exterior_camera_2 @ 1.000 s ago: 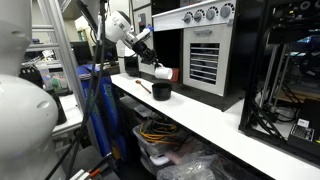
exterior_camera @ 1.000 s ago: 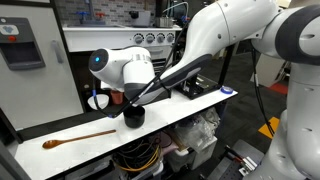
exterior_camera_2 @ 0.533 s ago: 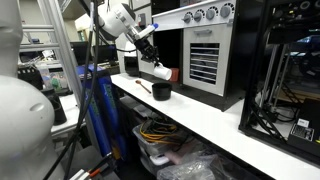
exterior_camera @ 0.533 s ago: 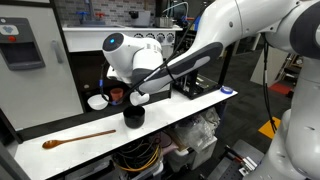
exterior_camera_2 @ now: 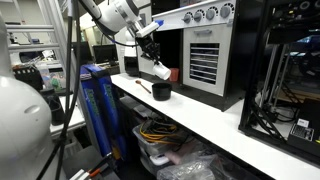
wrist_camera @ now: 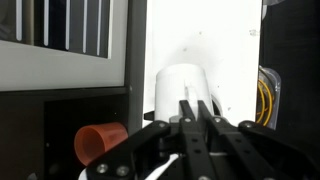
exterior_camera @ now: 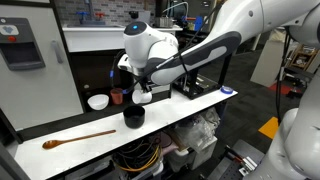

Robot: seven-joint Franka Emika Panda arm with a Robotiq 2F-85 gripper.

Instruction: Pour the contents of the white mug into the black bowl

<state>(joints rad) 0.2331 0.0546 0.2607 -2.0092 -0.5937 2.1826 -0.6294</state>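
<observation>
The white mug (exterior_camera: pixel 97 102) is held up over the white counter, behind which the small red-orange cup (exterior_camera: pixel 117 97) stands. The black bowl (exterior_camera: pixel 133 117) stands nearer the counter's front edge. My gripper (exterior_camera: pixel 138 94) hangs just above and behind the black bowl, holding the mug. In the wrist view the fingers (wrist_camera: pixel 195 104) are pressed together with the mug's handle between them. The white mug (wrist_camera: pixel 180 84) lies just beyond the fingertips, and the red-orange cup (wrist_camera: pixel 100 142) is at lower left. In an exterior view the gripper (exterior_camera_2: pixel 156 63) is above the mug (exterior_camera_2: pixel 161 72) and the bowl (exterior_camera_2: pixel 161 91).
A wooden spoon (exterior_camera: pixel 78 138) lies on the counter (exterior_camera: pixel 190 108) towards its end. A light grey oven-like cabinet with knobs (exterior_camera_2: pixel 200 45) stands right behind the objects. A black box (exterior_camera: pixel 200 86) sits further along the counter.
The arm's upper links have swung sideways and up. The gripper has shifted a little way with the white mug, near the black bowl. The cup and bowl have not moved.
</observation>
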